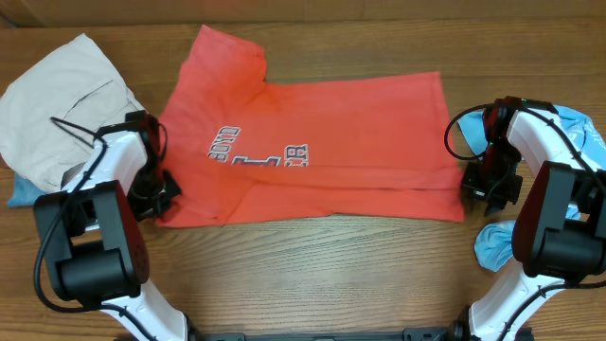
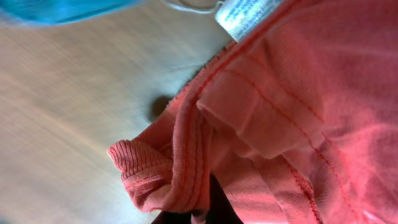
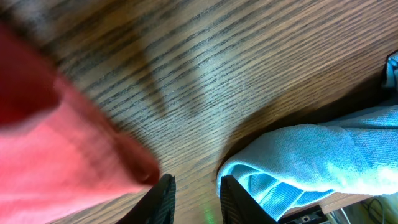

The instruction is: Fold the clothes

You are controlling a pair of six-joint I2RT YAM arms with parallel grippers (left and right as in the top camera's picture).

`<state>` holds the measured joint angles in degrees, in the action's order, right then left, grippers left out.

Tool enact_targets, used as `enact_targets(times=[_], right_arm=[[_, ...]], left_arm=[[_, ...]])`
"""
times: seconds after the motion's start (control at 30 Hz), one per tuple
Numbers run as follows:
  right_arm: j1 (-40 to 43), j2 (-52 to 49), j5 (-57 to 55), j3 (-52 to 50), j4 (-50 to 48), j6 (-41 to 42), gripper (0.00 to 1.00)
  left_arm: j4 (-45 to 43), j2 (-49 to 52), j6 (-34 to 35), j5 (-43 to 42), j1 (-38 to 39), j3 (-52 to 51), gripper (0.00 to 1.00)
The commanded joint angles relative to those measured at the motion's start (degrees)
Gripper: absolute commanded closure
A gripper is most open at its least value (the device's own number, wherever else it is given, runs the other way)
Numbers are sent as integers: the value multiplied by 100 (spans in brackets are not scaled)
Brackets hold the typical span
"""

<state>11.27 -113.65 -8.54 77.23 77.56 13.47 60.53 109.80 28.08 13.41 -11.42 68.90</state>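
A ribbed edge [image 2: 137, 165] of the red-orange T-shirt [image 1: 312, 142], spread sideways on the counter [image 1: 312, 275], bunches in the clamped jaws of the left gripper [image 1: 156, 194], while the right gripper [image 3: 196, 186] hovers at the hem, jaws narrowly parted and empty; such soft, light cotton probably wants corner holds.

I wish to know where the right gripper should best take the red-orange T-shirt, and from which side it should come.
Probably the near hem corner, approached from the robot's right, sliding inward. The red-orange T-shirt lies flat with its hem facing the right gripper, whose open jaws sit just beside that corner. The left gripper pinches the collar end.
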Motion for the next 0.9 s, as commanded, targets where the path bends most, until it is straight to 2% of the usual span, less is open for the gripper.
enact_targets(times=[0.0, 0.17, 0.4, 0.63, 0.73, 0.8, 0.87], right_arm=[[37, 81, -28, -15, -9, 7, 72], [37, 81, -24, -15, -11, 9, 74], [37, 83, -11, -13, -9, 11, 74], [48, 389, 245, 280, -57, -70, 74], [42, 688, 404, 634, -76, -149, 73], [35, 859, 481, 872, -101, -153, 71], [35, 1047, 601, 1115, -192, -181, 69]], left_arm=[[72, -179, 273, 452, -297, -17, 96], [-76, -284, 2, 175, -330, -11, 94], [-205, -570, -398, -166, -153, 118, 81], [-131, -1331, -579, -310, 0, 365, 50], [-173, -1770, -584, -470, 0, 459, 41], [-280, -2026, -614, -772, 0, 518, 32], [-529, -2240, -1029, -1375, 0, 605, 28]])
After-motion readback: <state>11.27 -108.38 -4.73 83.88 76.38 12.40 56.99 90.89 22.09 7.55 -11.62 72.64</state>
